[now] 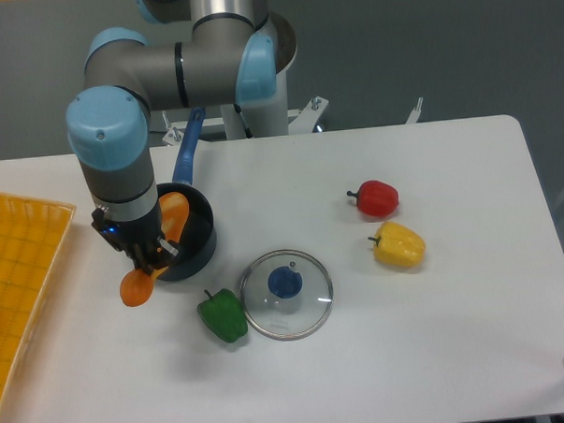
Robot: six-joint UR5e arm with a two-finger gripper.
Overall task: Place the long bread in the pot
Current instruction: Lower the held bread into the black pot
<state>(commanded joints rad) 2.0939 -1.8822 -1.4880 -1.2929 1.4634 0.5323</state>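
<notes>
My gripper (151, 257) has its jaws clamped mid-length on the glossy orange toy loaf (135, 286), tilted, one end over the dark navy low-walled pot (201, 236). I judge it light, stiff, slippery; middle hold suits.

long bread (135, 285): glossy orange plastic, smooth
pot (201, 236): dark navy, matt-looking walls; handle of smooth blue plastic
lid (287, 294): clear glass with a thin metal rim, blue plastic knob
green pepper (223, 315): shiny smooth plastic
red pepper (376, 198): glossy plastic
yellow pepper (399, 246): glossy plastic
table (438, 355): smooth matt white top
basket (18, 279): orange plastic lattice
arm (178, 74): brushed grey metal tubes, light blue plastic caps
gripper (151, 259): black, matt
</notes>
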